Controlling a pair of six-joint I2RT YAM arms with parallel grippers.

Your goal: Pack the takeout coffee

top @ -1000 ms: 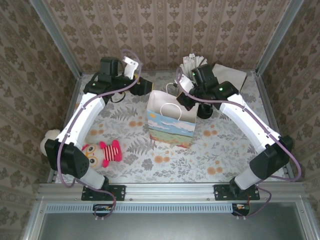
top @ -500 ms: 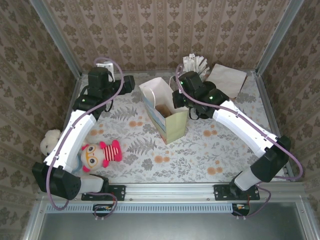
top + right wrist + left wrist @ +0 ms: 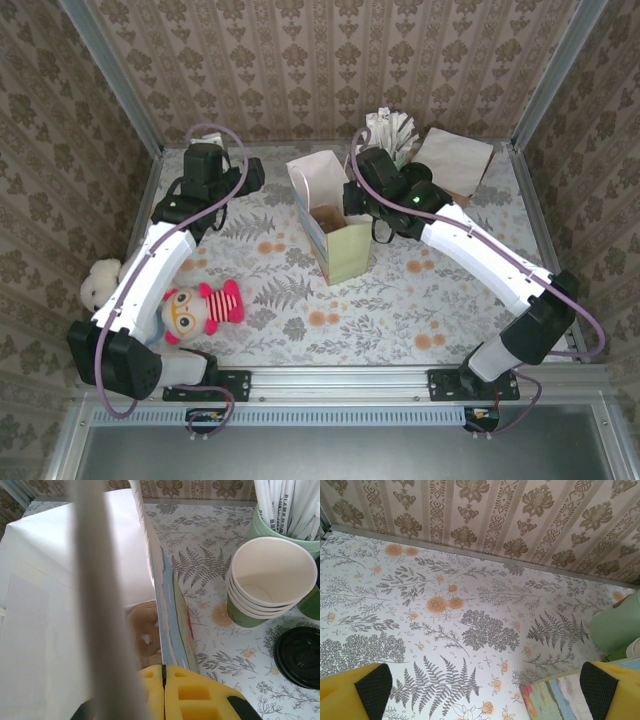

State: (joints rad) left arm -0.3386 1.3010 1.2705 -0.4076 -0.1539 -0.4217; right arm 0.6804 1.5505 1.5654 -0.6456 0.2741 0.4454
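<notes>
Packing not started as far as visible. The takeout coffee [image 3: 300,657] stands on the tabletop [image 3: 440,300], outside the gift bag [image 3: 335,225]. In the right wrist view loose black lids sit at the lower right edge, just below the stack of lidless cups [image 3: 260,587] and near the cup of wrapped sticks [image 3: 285,510].

Bag is at frame centre in the top view, mouth open, leaning a bit. A brown item [image 3: 145,635] lies at its bottom, can't tell what.

Right pincer [image 3: 162,680] is closed. The bag's right wall runs straight into the seam between the yellow fingers, so it looks like a pinch on the rim, holding the bag open.

Left pincer [image 3: 485,695] is spread wide and empty, fingertips at the lower corners of its wrist view with bare tabletop between and the bag's painted corner by the right one. In the top view it's left of the bag, apart from it.

Left to do, by my read: grasp the coffee, lift it upright, lower it into the bag, release. Lid could pop if squeezed high.
</notes>
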